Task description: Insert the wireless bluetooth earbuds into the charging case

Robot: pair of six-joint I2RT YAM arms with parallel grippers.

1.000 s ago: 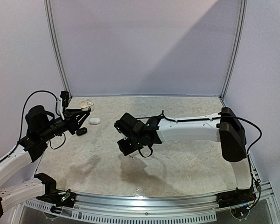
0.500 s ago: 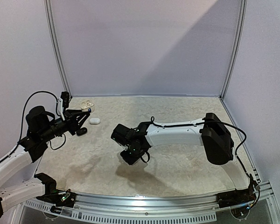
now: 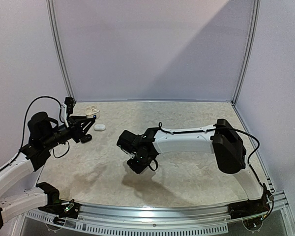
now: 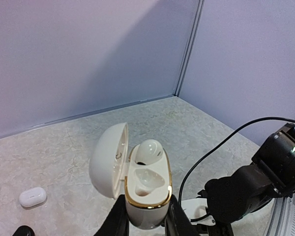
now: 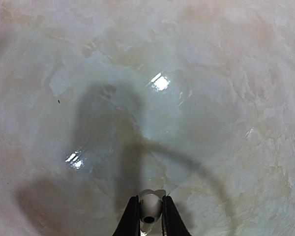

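My left gripper is shut on the lower body of a white charging case with a gold rim, held above the table at the far left. Its lid stands open to the left. One white earbud sits in the far slot, and the near slot is bare. My right gripper points down at the table near the middle, shut on a small white earbud between its fingertips. The top view does not show this bud.
A small closed white case lies on the table by the left gripper, with a black rounded item beside it. The right arm's cable loops through the left wrist view. Walls close the back and sides.
The right arm lowered toward the table, and its jaws closed on the white earbud. The left arm and the case have not moved.
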